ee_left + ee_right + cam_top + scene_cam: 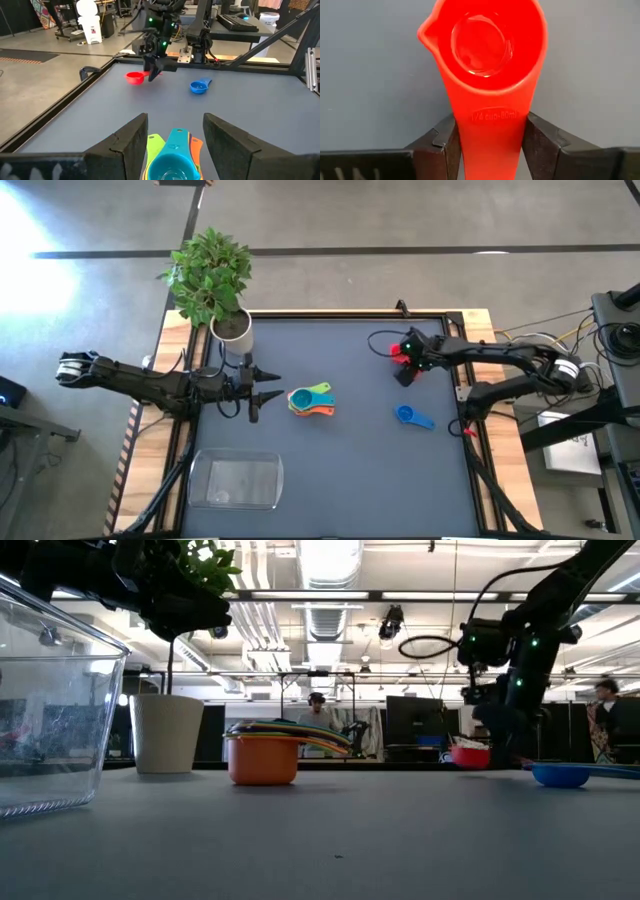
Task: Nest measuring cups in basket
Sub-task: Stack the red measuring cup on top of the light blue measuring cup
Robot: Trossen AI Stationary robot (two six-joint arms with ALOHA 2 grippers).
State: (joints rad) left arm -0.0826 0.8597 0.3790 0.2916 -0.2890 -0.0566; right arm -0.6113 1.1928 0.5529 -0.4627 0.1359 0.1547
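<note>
Red plastic filled my right wrist view: the red measuring cup (pixel 487 65) lay bowl-up on the grey table (pixel 350 470), its flat handle running back between the fingers of my right gripper (pixel 489 136), which pressed it on both sides. From above, that gripper (pixel 408 358) sat toward two o'clock from the table's middle, with the red cup (pixel 399 352) just beside it.

My left gripper (pixel 262 388) hung at nine o'clock from the middle, fingers part open and holding nothing, pointing at the stack of nested cups (pixel 310 400) just beyond its tips. In the left wrist view the light blue cup (pixel 171 167) topped that stack, with green and orange handles fanning out beneath it. The low view showed the orange cup (pixel 264 759) at the bottom.

A dark blue cup (pixel 412 416) lay alone toward three o'clock, well apart from the stack.

Near seven o'clock stood the clear basket (pixel 236 481); I couldn't tell whether it held anything. A white plant pot (pixel 232 330) with a leafy plant stood at eleven o'clock.
</note>
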